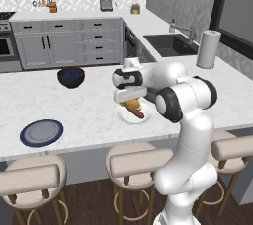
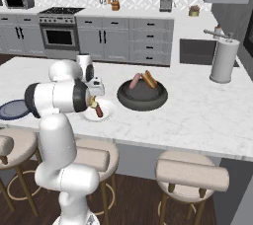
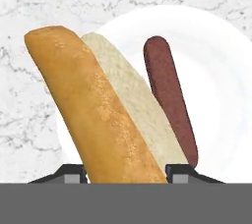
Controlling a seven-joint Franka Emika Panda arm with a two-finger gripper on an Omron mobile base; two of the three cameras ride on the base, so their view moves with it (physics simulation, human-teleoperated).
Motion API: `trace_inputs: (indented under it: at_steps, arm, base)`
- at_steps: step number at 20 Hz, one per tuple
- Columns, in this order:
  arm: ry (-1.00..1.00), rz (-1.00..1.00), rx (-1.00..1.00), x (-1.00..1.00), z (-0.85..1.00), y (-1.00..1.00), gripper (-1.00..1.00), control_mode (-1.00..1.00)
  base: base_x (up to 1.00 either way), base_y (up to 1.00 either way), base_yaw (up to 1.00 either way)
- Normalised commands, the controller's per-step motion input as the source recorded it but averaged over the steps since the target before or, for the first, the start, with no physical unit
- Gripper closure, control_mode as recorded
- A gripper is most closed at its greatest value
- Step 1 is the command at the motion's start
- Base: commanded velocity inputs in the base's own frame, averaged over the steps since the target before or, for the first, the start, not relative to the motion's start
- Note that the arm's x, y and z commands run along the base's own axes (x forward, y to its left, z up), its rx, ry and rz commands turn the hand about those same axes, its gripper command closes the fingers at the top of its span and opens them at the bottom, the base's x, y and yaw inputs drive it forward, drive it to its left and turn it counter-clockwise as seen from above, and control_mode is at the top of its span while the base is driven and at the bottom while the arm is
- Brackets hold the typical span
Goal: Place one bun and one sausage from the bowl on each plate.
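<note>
White marble island: gripper (image 3: 126,171) is clamped on a bun (image 3: 93,115) directly above the white plate (image 3: 216,85); the bun's long axis runs nearly parallel beside the sausage (image 3: 170,95) lying there.

White plate (image 3: 216,70): on the surface (image 3: 29,2)
Sausage (image 3: 170,95): on that plate, beside the bun (image 3: 93,115)
Bowl (image 2: 142,96): right of it

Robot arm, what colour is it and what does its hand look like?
The arm is glossy white, built of fat rounded segments with dark grey-black rings at the joints. Its gripper ends in two small dark finger tips. No cables or markings show.
</note>
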Motion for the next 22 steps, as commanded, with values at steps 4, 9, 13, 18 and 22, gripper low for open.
trace_inputs:
  at_steps: [4,9,13,18,22]
  arm:
    - [0.00,-0.03,-0.09,0.19,-0.37,0.09,1.00,-1.00]
    - [0.00,-0.04,-0.05,0.15,-0.26,0.00,1.00,-1.00]
    - [0.03,-0.04,-0.01,0.16,-0.22,0.00,1.00,-1.00]
    - [0.01,-0.05,0.00,0.18,-0.24,0.00,1.00,-1.00]
    - [0.00,-0.08,0.00,-0.05,-0.05,-0.13,-1.00,-1.00]
  base:
    - [0.00,0.00,0.00]
    - [0.00,0.00,0.00]
    - [0.00,0.00,0.00]
    - [0.00,0.00,0.00]
    - [0.00,0.00,0.00]
